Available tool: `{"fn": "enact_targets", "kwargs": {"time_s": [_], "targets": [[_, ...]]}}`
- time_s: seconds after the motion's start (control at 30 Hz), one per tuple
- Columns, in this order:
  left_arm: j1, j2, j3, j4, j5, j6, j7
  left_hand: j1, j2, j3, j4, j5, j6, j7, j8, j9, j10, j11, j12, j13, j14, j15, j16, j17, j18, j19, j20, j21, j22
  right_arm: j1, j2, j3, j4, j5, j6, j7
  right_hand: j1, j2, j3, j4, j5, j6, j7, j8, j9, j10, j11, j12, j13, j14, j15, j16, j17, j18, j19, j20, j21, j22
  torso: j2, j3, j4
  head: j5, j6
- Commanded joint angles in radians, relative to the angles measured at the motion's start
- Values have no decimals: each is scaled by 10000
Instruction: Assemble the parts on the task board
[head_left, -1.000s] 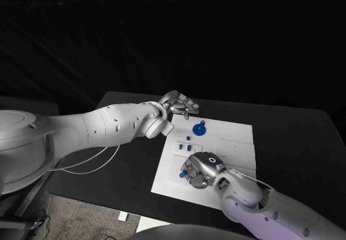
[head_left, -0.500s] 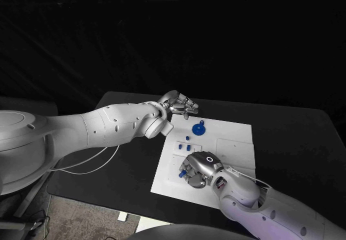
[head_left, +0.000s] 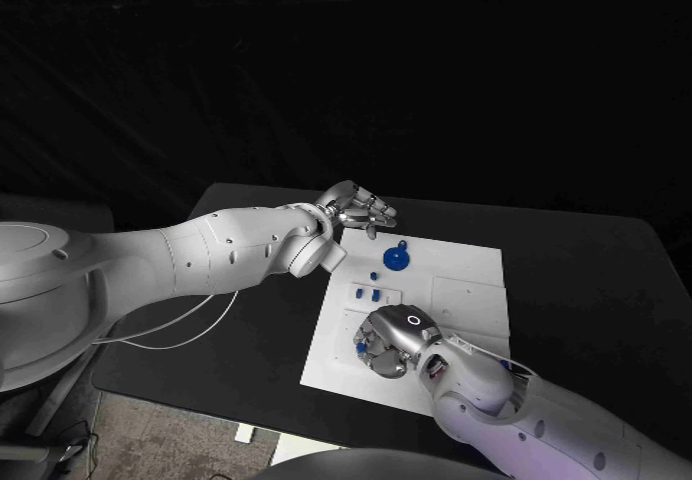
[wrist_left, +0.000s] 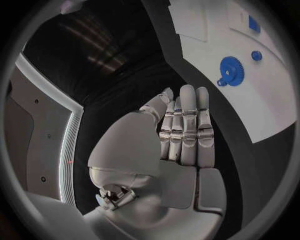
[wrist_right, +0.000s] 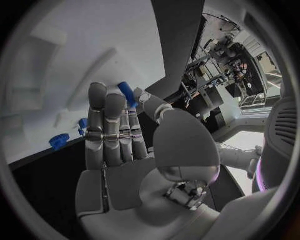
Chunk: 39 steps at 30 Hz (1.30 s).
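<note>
— Black table (head_left: 591, 270), white task board (head_left: 469, 300) mid-table; where are the hands?
— Left hand (head_left: 361, 211) hovers off the board's far-left corner, fingers straight, holding nothing. Right hand (head_left: 389, 342), near the board's near-left corner, pinches a blue part (wrist_right: 127, 93). Blue gear (head_left: 398, 261) lies toward the far edge.

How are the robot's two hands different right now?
The left hand hovers past the far corner of the task board, over the black table, while the right hand is low over the board's near part. The left hand holds nothing, fingers straight and together; the right hand pinches a small blue part at its fingertips. Both are silver hands on white arms.
</note>
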Motion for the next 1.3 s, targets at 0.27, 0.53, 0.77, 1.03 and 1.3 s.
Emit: {"fn": "enact_targets", "kwargs": {"time_s": [0.27,0.53,0.77,1.03,1.3], "targets": [[4,26,7,6,64,138,35,-42,72,-58,-21,56,-59,41,-18,10,-50,-2,43,2,41,6,-65,10,-3,27,12,-38,74,-27,25,-100,-10,379,-288,192,-230,-497,-330,223,52,-989,238,10,-81,-1003,308,-20,-25,-135,237,-17,-81,323,304,269,-215,-193,1,15,-4,-20,1],[4,8,7,8,64,141,26,-42,72,-58,-21,56,-59,41,-18,10,-50,-2,43,2,41,6,-65,10,-3,27,12,-38,74,-24,-62,-106,-11,584,-657,247,-153,-881,-1166,409,424,-1552,424,30,-77,-1678,516,-14,-22,-313,393,-55,-239,507,245,458,-449,-438,-1,22,-7,-51,6],[4,-10,7,13,64,144,21,-42,72,-58,-21,56,-59,41,-18,10,-50,-2,43,2,41,6,-65,10,-3,27,12,-38,74,-22,-213,-107,98,1022,-1252,495,832,-854,-4404,1948,1219,-1951,425,15,-93,-2581,700,69,-24,-702,584,96,-517,637,229,660,-886,-968,3,27,-5,-93,23],[4,-46,6,16,65,137,17,-42,72,-58,-21,56,-59,41,-18,10,-50,-2,43,2,41,6,-65,10,-3,27,12,-38,74,-6,-689,-37,600,1675,-2013,707,1054,-857,-4578,2415,1258,-1843,410,16,-92,-2404,647,110,-30,-682,545,215,-662,642,313,629,-894,-1064,-5,26,-16,-222,93],[4,-86,5,23,67,136,20,-42,72,-58,-21,56,-59,41,-18,10,-50,-2,43,2,41,6,-65,10,-3,27,12,-38,74,136,-1691,731,1355,3558,-1483,634,564,-323,-3002,1902,520,-1429,279,48,-61,-644,221,158,9,-595,268,208,-718,428,339,388,-763,-1036,-13,32,-44,-586,264]]}}
